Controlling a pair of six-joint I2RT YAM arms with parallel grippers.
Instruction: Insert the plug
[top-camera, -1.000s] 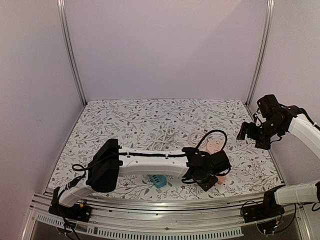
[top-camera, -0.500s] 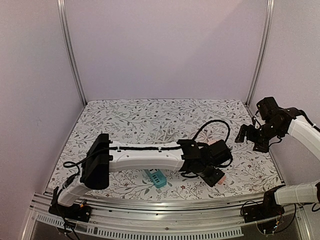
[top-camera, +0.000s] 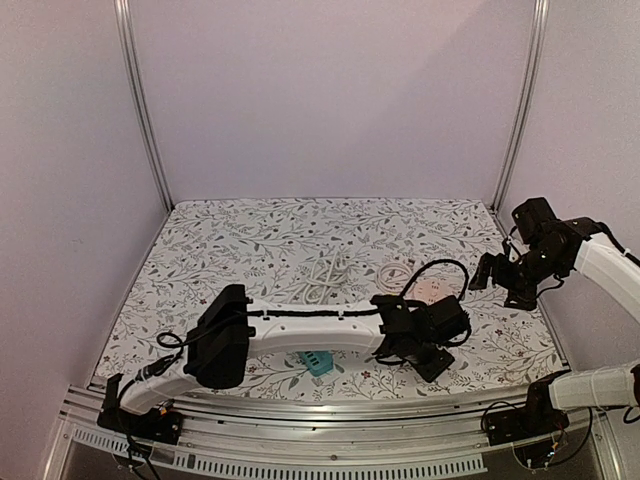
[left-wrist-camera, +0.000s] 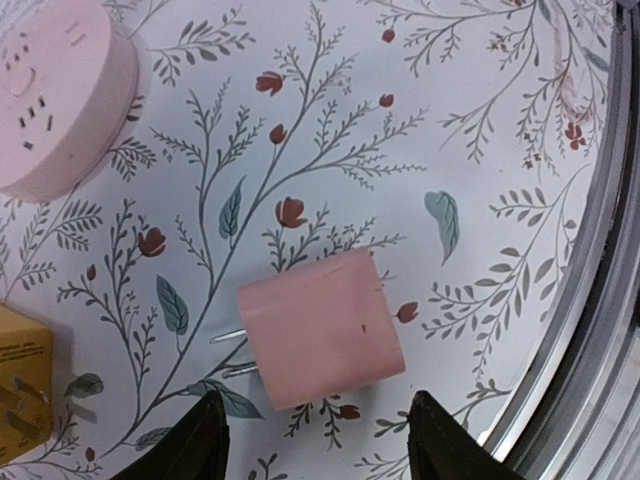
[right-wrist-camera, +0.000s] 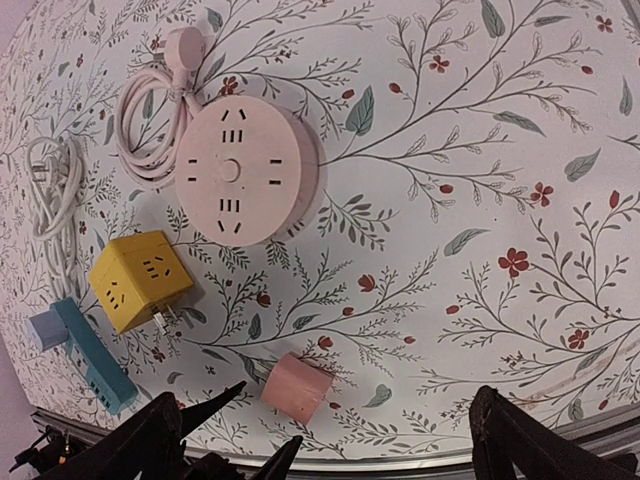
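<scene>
The pink plug (left-wrist-camera: 322, 327) is seen lying low in the left wrist frame, between the spread, empty fingers of the left gripper (left-wrist-camera: 320, 430) — were it pinched off-centre, it could be skewed and the round pink power strip (left-wrist-camera: 55, 95) at upper left missed.

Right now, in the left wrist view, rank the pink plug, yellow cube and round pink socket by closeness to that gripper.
From the left gripper:
1. pink plug, just ahead, centre.
2. yellow cube, left edge.
3. round pink socket, top-left corner.
</scene>
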